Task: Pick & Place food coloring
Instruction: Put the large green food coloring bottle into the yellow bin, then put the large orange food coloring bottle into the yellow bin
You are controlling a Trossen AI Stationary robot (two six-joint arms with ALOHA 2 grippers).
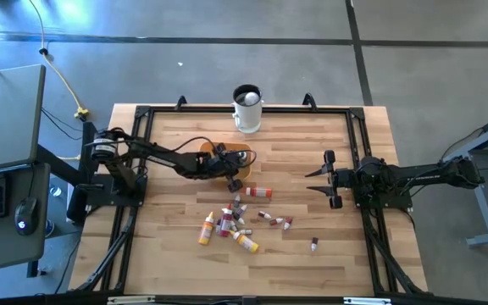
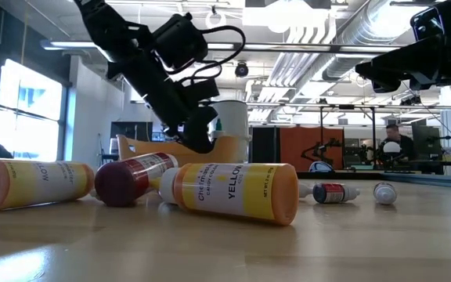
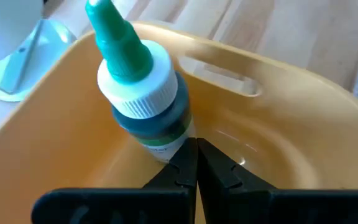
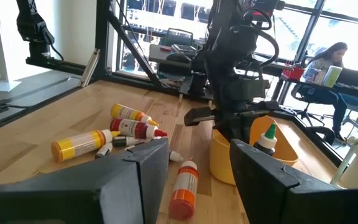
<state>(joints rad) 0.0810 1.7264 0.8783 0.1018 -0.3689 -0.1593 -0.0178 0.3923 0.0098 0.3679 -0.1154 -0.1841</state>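
Observation:
A green-capped food coloring bottle (image 3: 143,93) stands tilted inside the orange bowl (image 3: 278,124), cap up; it also shows in the right wrist view as a small bottle (image 4: 267,138) poking above the bowl's rim. My left gripper (image 3: 195,149) reaches slanting down into the bowl (image 1: 242,158) and is shut. Several more bottles (image 1: 235,222), yellow, red and whitish, lie on their sides on the table in front of the bowl. My right gripper (image 1: 327,179) hovers open at the table's right side, touching nothing. My left gripper has its shut fingertips (image 3: 182,163) right at the green bottle's lower end (image 3: 160,144). The tips hide that spot, and I cannot tell whether they touch the bottle.
A white mug (image 1: 246,108) stands at the far edge behind the bowl. One orange bottle (image 1: 258,192) lies apart from the heap, and a tiny one (image 1: 314,245) lies alone toward the near right. A large yellow bottle (image 2: 233,192) and a red one (image 2: 131,178) fill the low view.

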